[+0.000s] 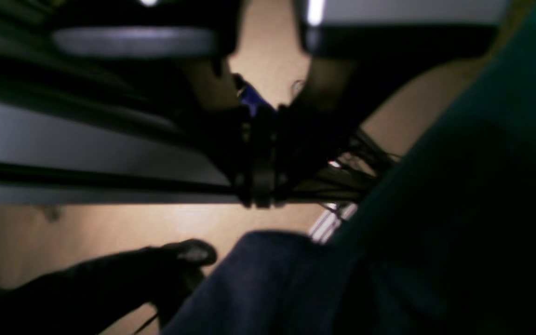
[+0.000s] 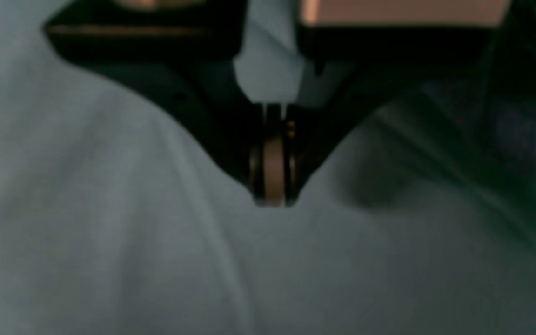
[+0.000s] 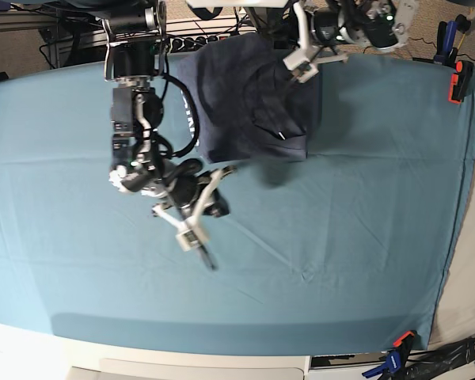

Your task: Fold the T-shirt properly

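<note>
The T-shirt (image 3: pixel 245 99), a dark blue-grey, soft, matte knit, lies bunched in a rough rectangle on the teal cloth (image 3: pixel 364 206) at the tabletop's far edge. The left tool (image 3: pixel 301 63) is at the shirt's upper right corner, jaws closed, empty and well above the fabric; the right tool (image 3: pixel 208 261) hangs closed and empty over bare cloth, well short of the shirt. Judged a mid-fold step: next, the right tool must reach the shirt's near edge.
</note>
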{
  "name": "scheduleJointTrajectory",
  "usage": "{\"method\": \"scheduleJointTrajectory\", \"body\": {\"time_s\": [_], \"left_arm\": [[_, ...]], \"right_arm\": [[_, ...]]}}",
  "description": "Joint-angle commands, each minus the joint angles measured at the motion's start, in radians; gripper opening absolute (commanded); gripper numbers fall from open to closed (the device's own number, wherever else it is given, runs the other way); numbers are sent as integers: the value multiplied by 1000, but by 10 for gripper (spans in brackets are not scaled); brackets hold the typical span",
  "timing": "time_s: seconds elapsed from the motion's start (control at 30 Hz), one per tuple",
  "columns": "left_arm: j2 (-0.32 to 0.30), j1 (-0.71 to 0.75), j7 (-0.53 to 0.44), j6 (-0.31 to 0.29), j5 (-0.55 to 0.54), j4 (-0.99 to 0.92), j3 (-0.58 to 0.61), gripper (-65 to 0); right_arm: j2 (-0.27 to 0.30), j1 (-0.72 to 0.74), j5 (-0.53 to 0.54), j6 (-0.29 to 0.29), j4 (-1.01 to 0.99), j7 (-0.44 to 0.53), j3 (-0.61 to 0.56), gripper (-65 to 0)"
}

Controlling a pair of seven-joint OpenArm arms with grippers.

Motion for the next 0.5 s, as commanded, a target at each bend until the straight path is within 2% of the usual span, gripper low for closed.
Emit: {"method": "scheduleJointTrajectory", "body": {"time_s": [0.0,0.13,0.23,0.47], "left_arm": [[13,-16,-35,21,2,16,13,-650],[43,-63,-34,37,22,16,26,-650],[43,-80,-33,55,50,16,25,-650],[43,-87,-22,54,34,61,25,-650]], "right_arm": [[3,23,3,2,16,21,-11,-650],[3,23,-3,2,16,21,-27,-650],[3,23,-3,2,16,20,-23,-650],[3,23,-3,2,16,20,-23,-650]]}}
